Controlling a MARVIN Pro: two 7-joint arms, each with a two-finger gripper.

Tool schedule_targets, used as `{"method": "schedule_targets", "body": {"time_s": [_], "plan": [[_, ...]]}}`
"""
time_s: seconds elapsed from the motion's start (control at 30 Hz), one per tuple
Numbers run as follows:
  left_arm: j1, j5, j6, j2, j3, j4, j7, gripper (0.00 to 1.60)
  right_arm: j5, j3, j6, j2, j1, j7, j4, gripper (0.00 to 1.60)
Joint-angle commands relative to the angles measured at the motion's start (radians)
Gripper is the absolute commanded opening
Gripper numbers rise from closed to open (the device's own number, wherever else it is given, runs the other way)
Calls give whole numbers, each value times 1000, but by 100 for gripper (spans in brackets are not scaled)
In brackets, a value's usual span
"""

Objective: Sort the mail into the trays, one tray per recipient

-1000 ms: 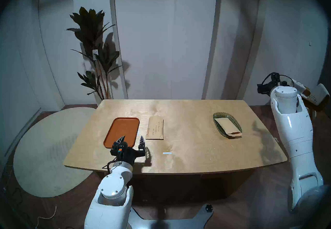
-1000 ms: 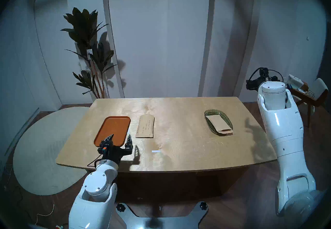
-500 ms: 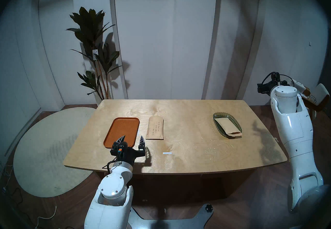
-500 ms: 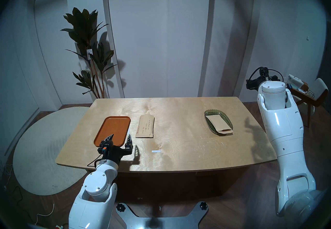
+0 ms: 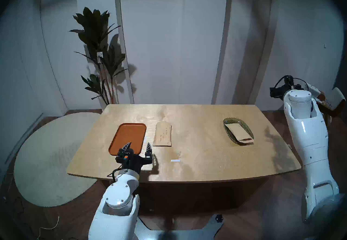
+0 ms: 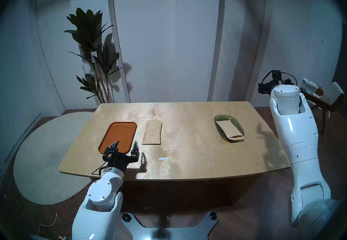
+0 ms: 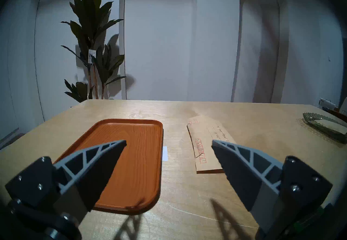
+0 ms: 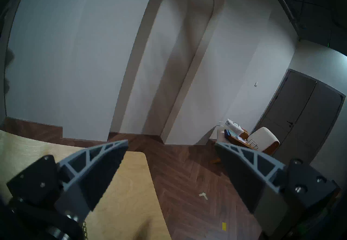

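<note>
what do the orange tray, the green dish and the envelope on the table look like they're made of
Orange tray: wood-grain lines under a smooth finish, so wood or printed plastic; cannot tell which.
Green dish: translucent and textured with a scalloped rim, likely pressed glass, possibly plastic.
Envelope on the table: matte tan kraft paper, thin and flat, with handwriting and red printed boxes.

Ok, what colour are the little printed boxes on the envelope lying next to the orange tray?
Red, on the tan envelope; clearest in the left wrist view.
</note>
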Motion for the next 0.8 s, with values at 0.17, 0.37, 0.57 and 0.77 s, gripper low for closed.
{"method": "schedule_targets", "body": {"time_s": [0.17, 0.37, 0.57, 0.77], "plan": [[-66, 107, -10, 69, 10, -38, 6, 160, 2, 1, -4, 1, 16, 2, -19, 160], [-130, 254, 5, 126, 33, -35, 21, 160, 1, 1, -4, 1, 16, 2, -18, 160], [-166, 450, 14, 182, 100, -40, 52, 160, 1, 1, -4, 1, 16, 1, -18, 160], [-161, 657, 51, 229, 201, -57, 89, 160, 1, 1, -4, 1, 16, 1, -17, 160]]}}
